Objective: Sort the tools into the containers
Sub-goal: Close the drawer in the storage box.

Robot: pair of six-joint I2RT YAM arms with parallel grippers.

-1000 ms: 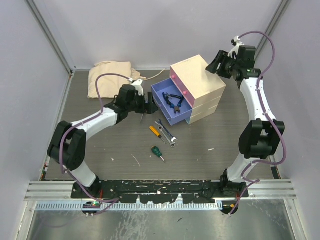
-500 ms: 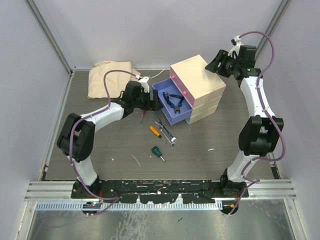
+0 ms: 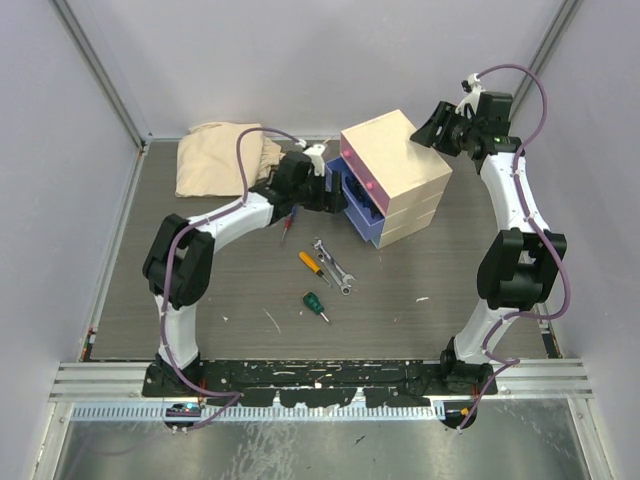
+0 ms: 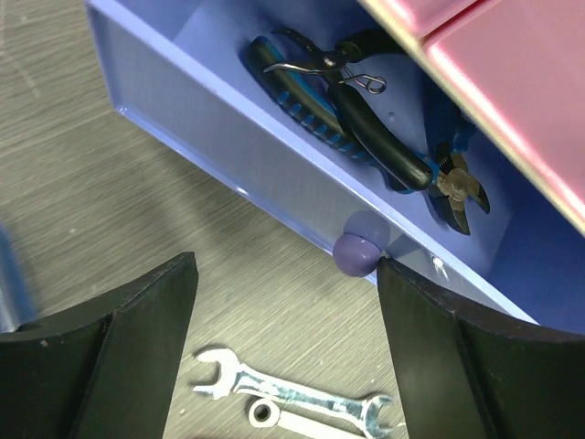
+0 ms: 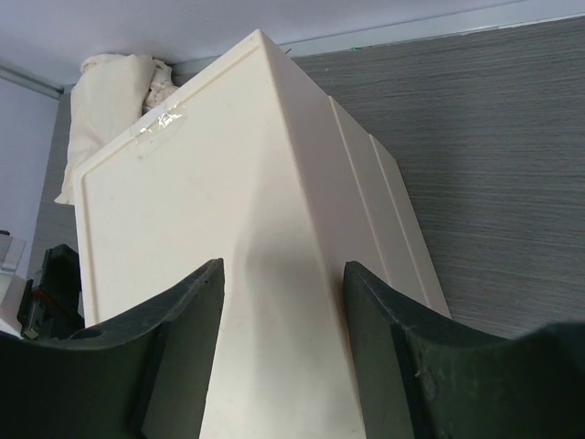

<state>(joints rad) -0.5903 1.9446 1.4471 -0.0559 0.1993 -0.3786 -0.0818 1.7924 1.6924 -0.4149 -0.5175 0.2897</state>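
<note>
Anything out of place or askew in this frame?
The cream chest sits skewed, turned diagonal to the table edges. Its blue drawer stands open with pliers inside, while the spanners, an orange screwdriver and a green screwdriver lie loose on the table. Clear tape is stuck on the chest's top.

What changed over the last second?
The left pincer, open, moved right toward the chest, and the blue drawer holding the pliers slid partly in. No tool was picked up or dropped. The right pincer stays at the chest's far corner; the orange screwdriver, green screwdriver and spanners lie unmoved.
</note>
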